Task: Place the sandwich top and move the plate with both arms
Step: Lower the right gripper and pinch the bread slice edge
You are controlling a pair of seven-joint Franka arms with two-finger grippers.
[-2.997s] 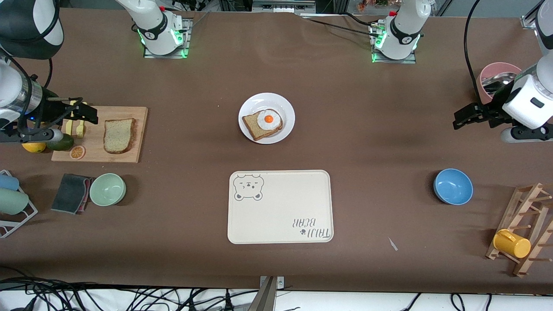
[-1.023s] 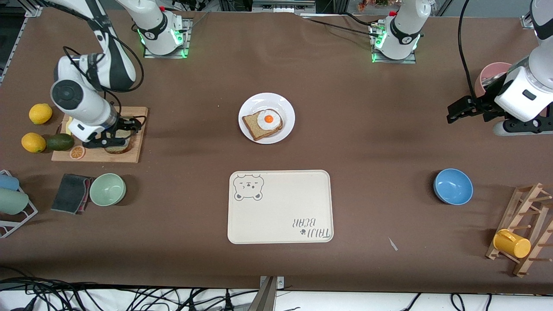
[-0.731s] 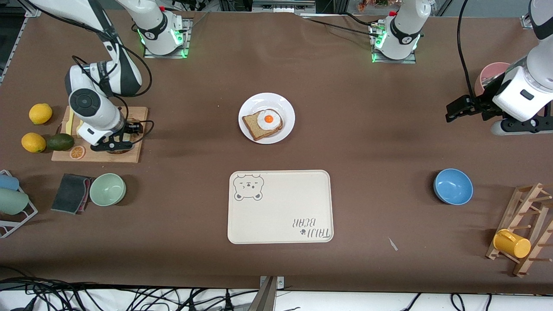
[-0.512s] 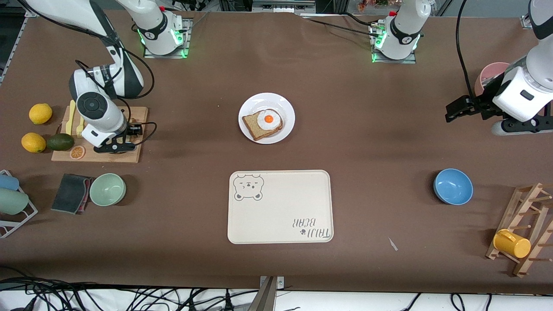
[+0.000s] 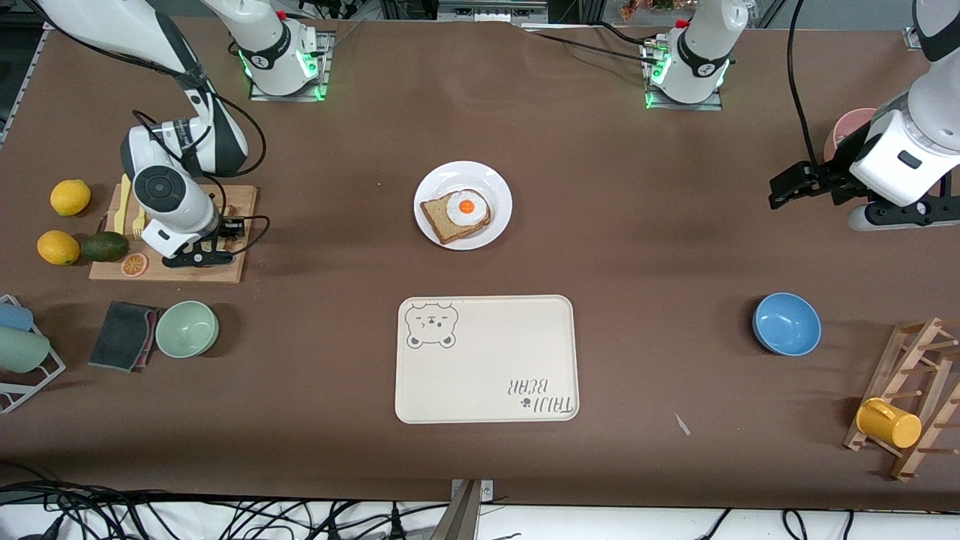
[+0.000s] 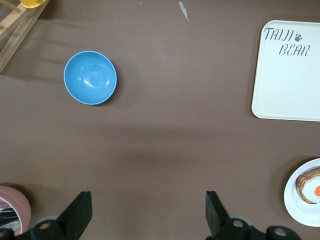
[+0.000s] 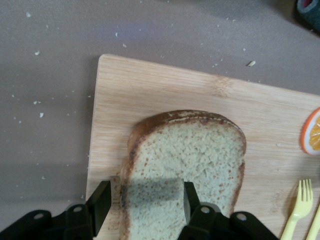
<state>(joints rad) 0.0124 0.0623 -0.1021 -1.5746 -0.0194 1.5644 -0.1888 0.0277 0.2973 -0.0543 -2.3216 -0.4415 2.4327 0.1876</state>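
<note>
The sandwich top (image 7: 190, 150), a speckled slice with a brown crust, lies flat on the wooden cutting board (image 7: 150, 85) at the right arm's end of the table. My right gripper (image 7: 145, 192) is low over it, open. One finger stands just outside the crust and the other over the crumb. In the front view the right gripper (image 5: 201, 253) and wrist hide the slice. The white plate (image 5: 495, 180) sits mid-table with the egg-topped bread (image 5: 454, 214) on it. My left gripper (image 5: 780, 191) hangs open and empty over bare table, as the left wrist view shows around the gripper (image 6: 148, 200).
A cream bear tray (image 5: 487, 360) lies nearer the camera than the plate. Also on the table are a blue bowl (image 5: 786, 323), a green bowl (image 5: 187, 328), a pink cup (image 5: 844, 131), a wooden rack with a yellow mug (image 5: 889, 422), and lemons and an avocado (image 5: 105, 246) beside the board.
The right arm has shifted along the board toward the table's middle and settled over the slice, its jaws narrowing. The left gripper has drifted slightly toward the middle.
</note>
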